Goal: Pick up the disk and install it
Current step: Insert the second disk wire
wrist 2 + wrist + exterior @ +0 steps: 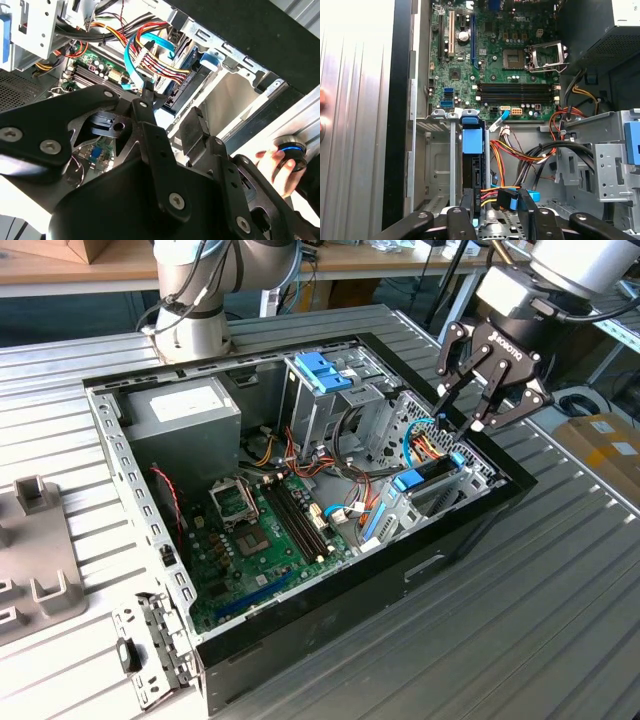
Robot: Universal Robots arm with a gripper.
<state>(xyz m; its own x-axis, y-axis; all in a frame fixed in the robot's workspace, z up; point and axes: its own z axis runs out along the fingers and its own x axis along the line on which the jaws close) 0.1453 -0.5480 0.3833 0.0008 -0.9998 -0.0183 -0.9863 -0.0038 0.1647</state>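
Observation:
The disk [412,480] stands on edge in the metal bay at the exterior view's right end of the open computer case [470,515]. Its light-blue carrier tab [472,140] tops a dark drive body seated between the bay rails. The same blue tab [209,61] shows in the second wrist view beside the bundled cables. My gripper [460,418] hovers just above the bay, open and holding nothing. In the first wrist view its black fingertips [466,199] stand apart over the disk's end and the coloured cables; the gripper [495,200] is clear of the disk.
An upright drive cage with a blue handle [325,370] stands mid-case, with the power supply [185,410] and motherboard [260,530] beyond. Loose cables [430,440] cross the bay. Grey fixtures [40,550] lie on the slatted table. A person's hand [272,162] rests on a knob.

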